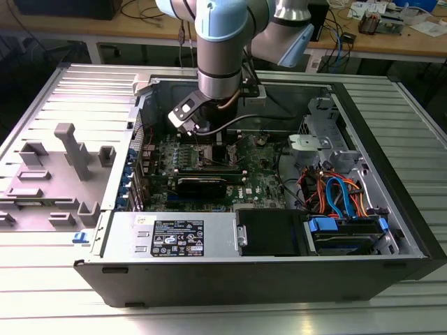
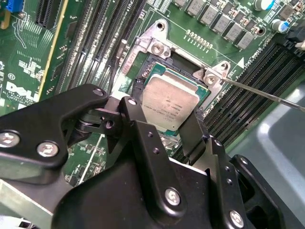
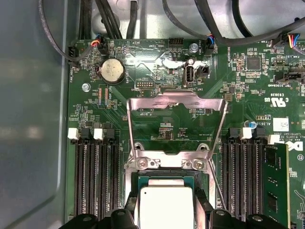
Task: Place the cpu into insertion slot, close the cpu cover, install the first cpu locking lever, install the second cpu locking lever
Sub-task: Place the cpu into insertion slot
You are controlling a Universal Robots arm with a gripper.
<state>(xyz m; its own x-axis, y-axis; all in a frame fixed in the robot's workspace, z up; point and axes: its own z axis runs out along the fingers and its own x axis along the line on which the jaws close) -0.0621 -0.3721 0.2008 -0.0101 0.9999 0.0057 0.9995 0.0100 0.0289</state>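
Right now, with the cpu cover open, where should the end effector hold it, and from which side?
The cpu cover is a thin frame hinged beside the insertion slot and swung open. Probably pinch its free crossbar, opposite the hinge, coming from above.

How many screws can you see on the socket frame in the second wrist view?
2: one screw at the silver frame's corner by the memory slots, the other beside the thin lever's end. The end effector, around the cpu, may hide more.
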